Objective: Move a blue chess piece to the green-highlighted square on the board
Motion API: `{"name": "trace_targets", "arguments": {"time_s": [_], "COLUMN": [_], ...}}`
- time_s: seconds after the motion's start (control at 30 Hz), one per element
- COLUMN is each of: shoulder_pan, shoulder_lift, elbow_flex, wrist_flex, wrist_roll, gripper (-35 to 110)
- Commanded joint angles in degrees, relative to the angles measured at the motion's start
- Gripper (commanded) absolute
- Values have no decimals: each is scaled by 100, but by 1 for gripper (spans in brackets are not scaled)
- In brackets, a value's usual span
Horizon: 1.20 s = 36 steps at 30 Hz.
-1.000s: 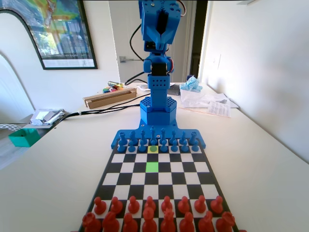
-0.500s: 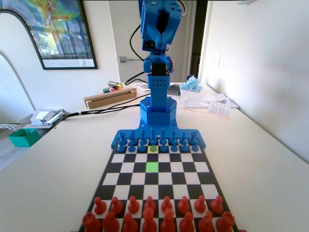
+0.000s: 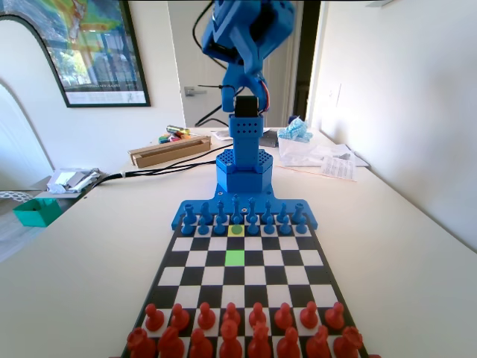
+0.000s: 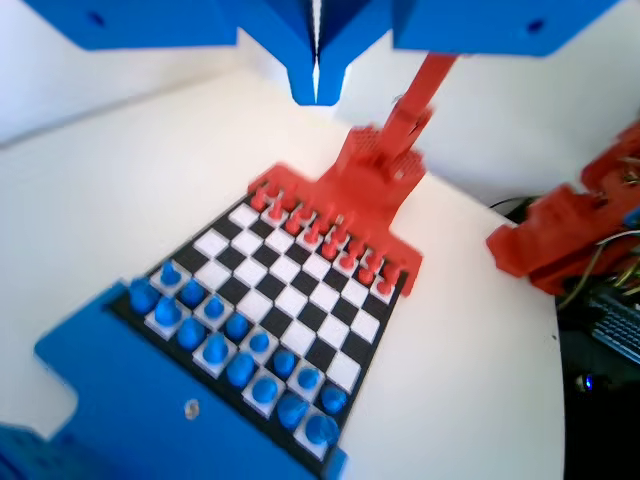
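Nothing is moved yet: the blue pawn (image 3: 236,230) sits on the yellow square, the green-highlighted square (image 3: 235,257) is bare, and the end effector (image 4: 316,88) hangs high above the board (image 3: 291,274), jaws together and empty.

A pale cream table (image 3: 89,246) carries the board (image 3: 291,257), which lies flat along its middle and joins a blue plastic base (image 3: 244,168) at the far end in the fixed view. Behind that base on the tabletop are a long cardboard box (image 3: 170,151), black cables (image 3: 160,170), white papers (image 3: 337,165) and a crumpled blue-and-white wrapper (image 3: 296,129). At the left edge in the fixed view a small pile of papers (image 3: 71,180) lies off the table.
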Motion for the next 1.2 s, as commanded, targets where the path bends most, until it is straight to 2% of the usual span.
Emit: {"name": "trace_targets", "arguments": {"time_s": [0.0, 0.13, 0.2, 0.47, 0.8, 1.17], "shoulder_pan": [325, 765, 844, 888, 580, 501], "shoulder_lift": [-817, -1617, -2057, -3366, -3735, -3753], "elbow_flex": [-791, -1020, -1222, -1731, -905, 633], "wrist_flex": [237, 360, 483, 615, 220, -1397], "wrist_roll": [-905, -2259, -2487, -2479, -2329, -2435], "gripper": [1, 1, 1, 1, 3, 9]}}
